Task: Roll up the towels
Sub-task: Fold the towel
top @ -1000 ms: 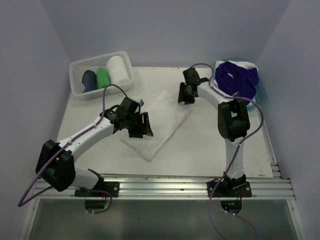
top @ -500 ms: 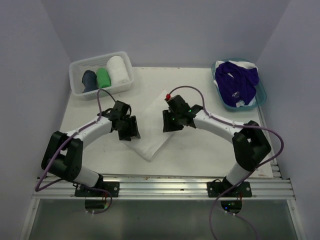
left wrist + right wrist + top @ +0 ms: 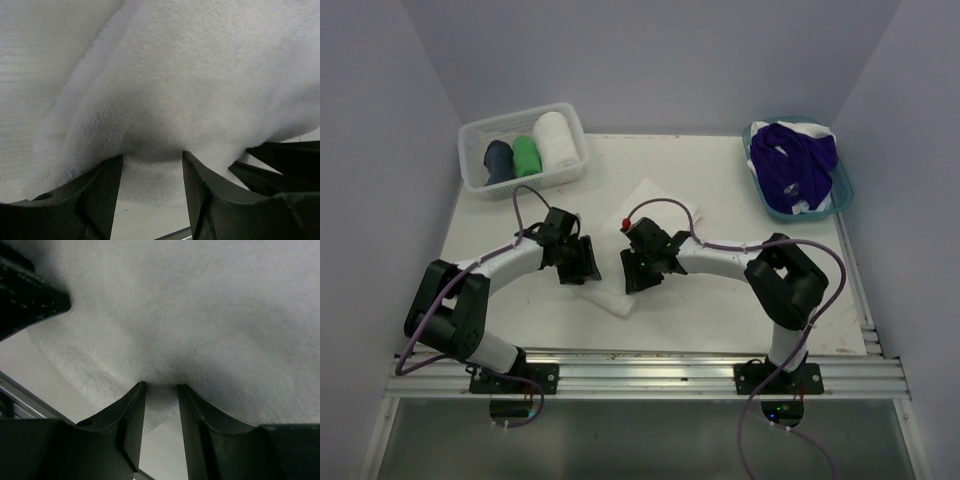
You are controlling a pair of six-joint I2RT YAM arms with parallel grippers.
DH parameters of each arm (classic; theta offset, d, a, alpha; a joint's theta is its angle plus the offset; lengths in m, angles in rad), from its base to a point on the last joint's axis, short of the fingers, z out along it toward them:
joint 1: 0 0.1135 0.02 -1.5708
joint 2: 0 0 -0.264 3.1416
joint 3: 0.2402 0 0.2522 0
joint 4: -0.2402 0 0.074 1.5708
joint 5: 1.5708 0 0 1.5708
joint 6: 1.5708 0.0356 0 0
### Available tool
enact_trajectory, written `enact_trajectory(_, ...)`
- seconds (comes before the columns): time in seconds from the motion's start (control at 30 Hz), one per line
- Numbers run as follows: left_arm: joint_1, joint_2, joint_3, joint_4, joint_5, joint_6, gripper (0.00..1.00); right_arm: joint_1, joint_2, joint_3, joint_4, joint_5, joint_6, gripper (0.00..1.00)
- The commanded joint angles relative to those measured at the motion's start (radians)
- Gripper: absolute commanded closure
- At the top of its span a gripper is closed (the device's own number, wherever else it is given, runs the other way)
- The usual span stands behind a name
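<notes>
Left tool (image 3: 150, 160): jaws part open astride the near edge of the white terry towel (image 3: 200, 75), looped nap bunched in the gap. Clamped or not, can't tell. Right tool (image 3: 160, 387): narrower gap on the same edge, same doubt. The towel lies mid-counter (image 3: 740, 210), mostly hidden under both tools from above. Back left, rolled towels (image 3: 526, 155) stand in the white basket (image 3: 475, 135). Back right, a crumpled purple towel (image 3: 795, 160) sits in the blue tub (image 3: 845, 190).

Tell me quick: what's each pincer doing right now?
Left pincer: astride a fold of the white towel; clamped or not cannot be told.
Right pincer: part open astride the white towel's edge; clamped or not cannot be told.
</notes>
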Motion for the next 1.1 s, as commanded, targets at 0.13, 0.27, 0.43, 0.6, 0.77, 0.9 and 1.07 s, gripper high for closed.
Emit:
enact_trajectory(0.13, -0.035, -0.042, -0.095, 0.103, 0.115, -0.077, 0.44, -0.178, -0.028, -0.108, -0.067, 0.156, -0.020, 0.63)
enact_trajectory(0.27, -0.125, -0.002, -0.020, 0.117, 0.124, -0.113, 0.44, -0.228, -0.062, -0.078, -0.111, 0.195, -0.090, 0.62)
enact_trajectory(0.43, -0.150, -0.026, 0.071, 0.059, 0.118, -0.095, 0.44, -0.208, -0.197, -0.035, -0.120, 0.132, -0.138, 0.58)
enact_trajectory(0.6, -0.147, -0.078, 0.126, 0.003, 0.078, -0.085, 0.51, -0.125, -0.269, -0.036, -0.171, 0.140, -0.106, 0.59)
enact_trajectory(0.77, -0.144, -0.063, 0.101, 0.002, 0.038, -0.070, 0.69, -0.068, -0.251, -0.114, -0.119, 0.099, -0.026, 0.64)
enact_trajectory(0.9, -0.138, 0.009, 0.007, 0.074, 0.015, -0.059, 0.80, -0.062, -0.206, -0.222, -0.035, 0.117, 0.024, 0.66)
enact_trajectory(1.07, -0.132, 0.024, 0.005, 0.055, -0.058, -0.019, 0.88, -0.061, -0.172, -0.223, -0.042, 0.141, 0.005, 0.70)
